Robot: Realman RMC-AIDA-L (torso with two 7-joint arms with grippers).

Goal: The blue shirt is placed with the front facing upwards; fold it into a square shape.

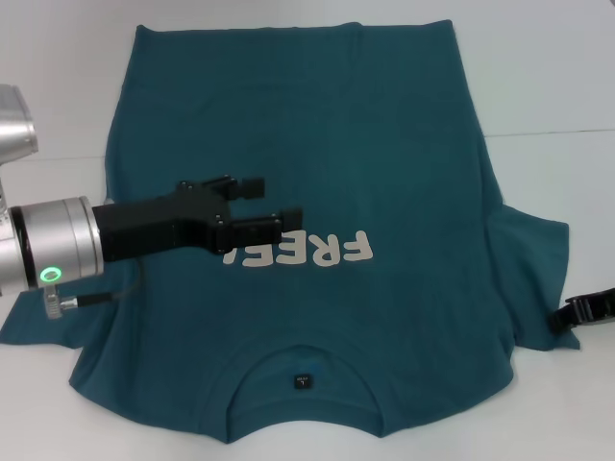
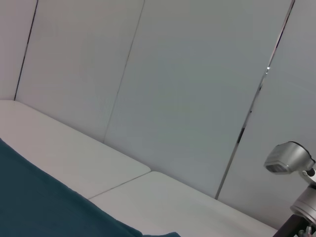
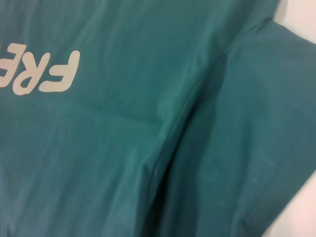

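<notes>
The blue T-shirt (image 1: 317,163) lies spread flat on the white table (image 1: 557,86), front up, its collar and small dark neck label (image 1: 303,382) nearest the robot and its hem at the far side. White lettering (image 1: 307,252) runs across the chest, read upside down from the robot's side, and only the letters "FRE" are clear of the arm.

The left gripper (image 1: 267,203) reaches in from the robot's left, its black body stretched out over the chest of the shirt. Its two black fingers (image 1: 252,183) stand wide apart with nothing between them, one over plain cloth, the other covering the start of the lettering. They do not touch the fabric. The rest of the lettering runs on from the fingertips toward the robot's right, the neck label sits nearer the robot than the claw, and the hem lies well beyond it. The shirt's left sleeve (image 1: 38,322) spreads out beneath the silver forearm (image 1: 53,252), where a green ring light glows.

The right gripper (image 1: 588,309) shows only as a black tip at the edge of the head view, on the edge of the shirt's right sleeve (image 1: 533,279); whether its fingers are parted I cannot tell. Its wrist camera looks down close on that sleeve (image 3: 247,138), with the seam fold and the letters (image 3: 47,71) in sight
</notes>
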